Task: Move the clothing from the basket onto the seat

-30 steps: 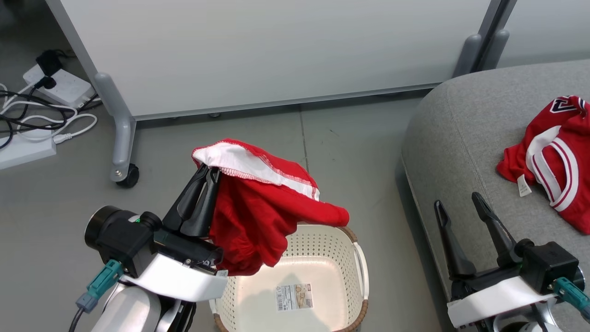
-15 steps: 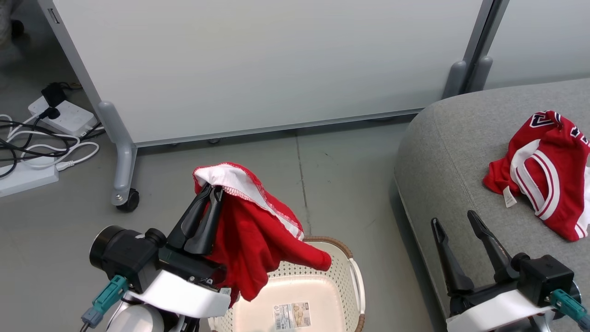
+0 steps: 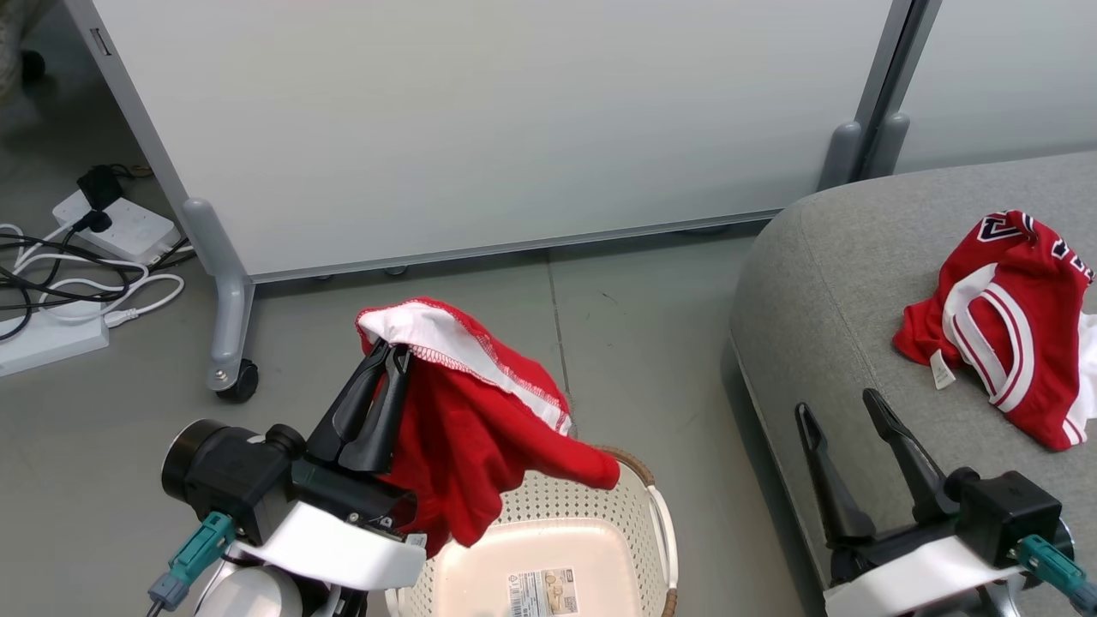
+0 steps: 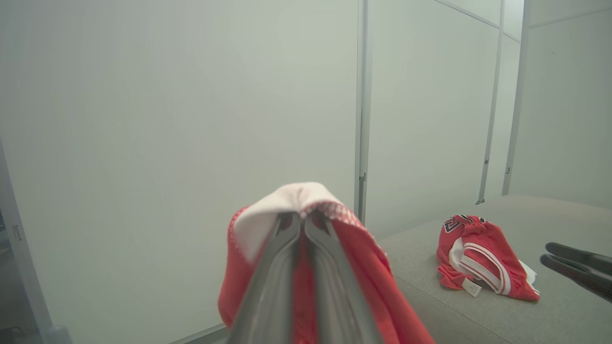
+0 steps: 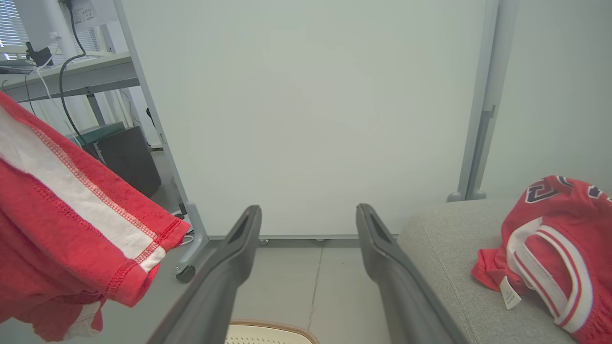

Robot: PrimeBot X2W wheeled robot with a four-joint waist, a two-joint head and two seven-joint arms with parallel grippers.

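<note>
I am holding my left gripper (image 3: 392, 351) above the basket (image 3: 591, 501), over its left edge. Its two dark fingers are pressing together and pinching the red garment (image 3: 467, 428) by its white band, tips pointing up and away from me. I am holding my right gripper (image 3: 837, 404) to the right of the basket, fingers spread wide, gripping nothing.
</note>
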